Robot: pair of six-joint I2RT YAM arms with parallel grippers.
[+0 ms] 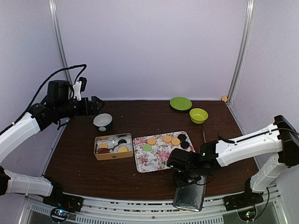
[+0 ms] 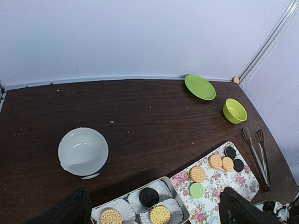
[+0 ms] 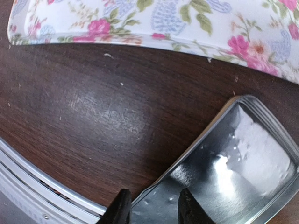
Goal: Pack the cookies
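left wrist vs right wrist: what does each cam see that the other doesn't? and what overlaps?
Left wrist only: the cookies, some on the tray and some in the paper cups of the box; the white bowl, green plate, yellow-green bowl and tongs.
Right wrist only: the shiny metal lid at the table's near edge, with the right gripper over its corner, fingers apart.
Both: the floral tray and the dark wooden table.

The table (image 3: 93,107) is scuffed dark wood, the lid (image 3: 243,158) shiny metal, the floral tray (image 3: 140,18) glossy.
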